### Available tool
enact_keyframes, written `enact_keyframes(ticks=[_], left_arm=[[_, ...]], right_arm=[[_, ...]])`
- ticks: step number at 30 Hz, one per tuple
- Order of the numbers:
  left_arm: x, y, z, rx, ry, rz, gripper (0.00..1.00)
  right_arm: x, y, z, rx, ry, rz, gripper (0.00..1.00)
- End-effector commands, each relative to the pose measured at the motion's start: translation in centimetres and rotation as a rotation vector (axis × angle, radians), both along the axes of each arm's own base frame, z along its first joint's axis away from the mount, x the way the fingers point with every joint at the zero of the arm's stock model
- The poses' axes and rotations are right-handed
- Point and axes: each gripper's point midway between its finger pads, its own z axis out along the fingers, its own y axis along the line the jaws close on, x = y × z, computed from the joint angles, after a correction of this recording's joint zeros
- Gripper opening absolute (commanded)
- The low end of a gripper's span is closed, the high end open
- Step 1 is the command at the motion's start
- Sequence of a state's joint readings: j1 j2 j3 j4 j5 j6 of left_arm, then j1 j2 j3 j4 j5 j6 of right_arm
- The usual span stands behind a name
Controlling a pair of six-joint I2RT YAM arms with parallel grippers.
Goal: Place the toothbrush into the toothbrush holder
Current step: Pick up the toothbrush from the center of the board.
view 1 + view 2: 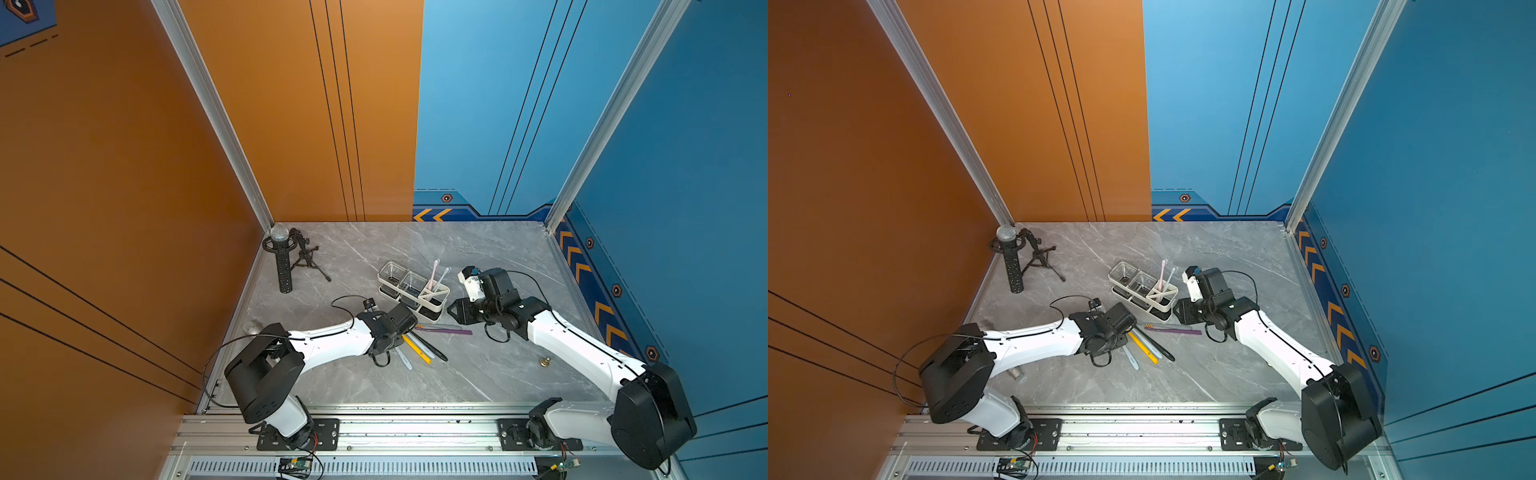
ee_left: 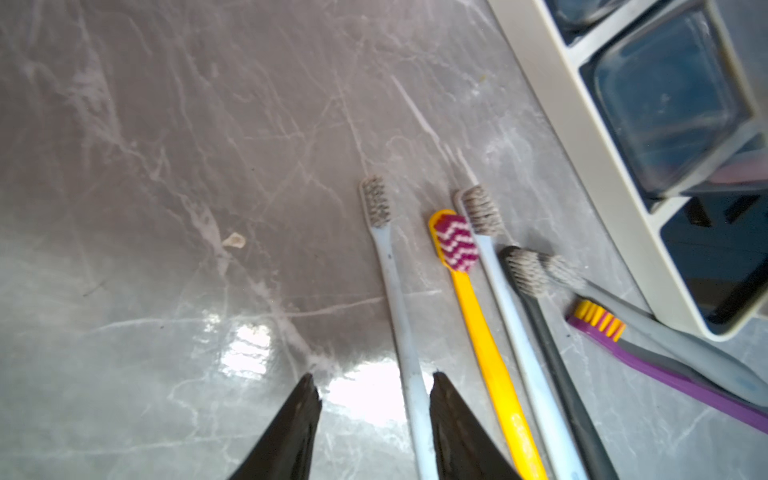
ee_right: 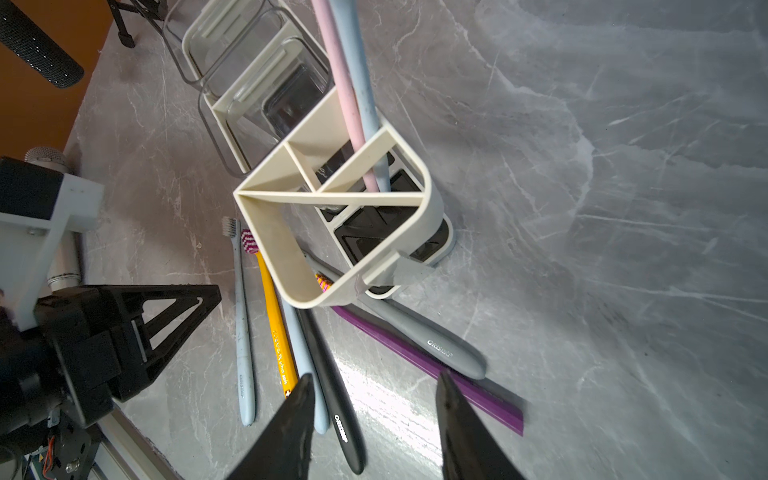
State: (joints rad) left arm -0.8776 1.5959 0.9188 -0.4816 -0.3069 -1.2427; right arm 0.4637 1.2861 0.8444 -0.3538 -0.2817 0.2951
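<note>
The toothbrush holder (image 1: 432, 309) (image 1: 1156, 307) (image 2: 619, 174) (image 3: 270, 241), a white caddy with two clear cups, stands mid-table. A pink and a pale blue toothbrush (image 3: 345, 91) stand in its divided end. Several toothbrushes lie beside it: pale blue (image 2: 395, 291), yellow (image 2: 478, 332) (image 1: 417, 350), another pale blue, black (image 3: 332, 386), grey and purple (image 3: 419, 361) (image 1: 451, 331). My left gripper (image 2: 374, 382) is open low over the table. The first pale blue handle runs between its fingers, close to one of them. My right gripper (image 3: 376, 376) is open above the handle ends, holding nothing.
A black microphone on a tripod stand (image 1: 282, 257) sits in the back left corner. A small brass piece (image 1: 545, 361) lies by the right arm. A metal cylinder (image 1: 1016, 374) lies near the left arm. Walls close in the back and both sides.
</note>
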Motion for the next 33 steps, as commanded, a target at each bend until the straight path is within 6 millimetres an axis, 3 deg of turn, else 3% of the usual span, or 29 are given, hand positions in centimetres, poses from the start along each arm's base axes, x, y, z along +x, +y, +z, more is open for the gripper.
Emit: enact_keyframes(ticks=[1,7,14,18,27,33], left_arm=[[0.7,-0.7,-0.9,0.038,0.034,-0.024,0.47],[0.3,-0.6,-2.9,0.049,0.1,-0.006,0.48],[-0.4,1.9,-3.4,0.164,0.108,-0.006,0.46],[-0.9,2.8,-4.0,0.21,0.138,-0.007,0.35],[-1.8,5.4,-4.6,0.278,0.185,-0.013,0.34],[-2.1,6.4,-5.5,0.307,0.224,-0.019,0.27]], right_arm=[[-0.1,0.1,-0.1,0.017,0.001,0.004,0.48],[-0.3,-0.5,0.1,0.023,-0.013,-0.003,0.48],[-0.3,-0.9,0.0,0.043,-0.006,-0.009,0.49],[-0.3,-0.9,-0.1,0.054,0.0,-0.009,0.49],[-0.4,-1.0,0.3,0.078,-0.009,-0.01,0.5],[-0.4,-1.0,0.6,0.085,-0.015,-0.013,0.5]])
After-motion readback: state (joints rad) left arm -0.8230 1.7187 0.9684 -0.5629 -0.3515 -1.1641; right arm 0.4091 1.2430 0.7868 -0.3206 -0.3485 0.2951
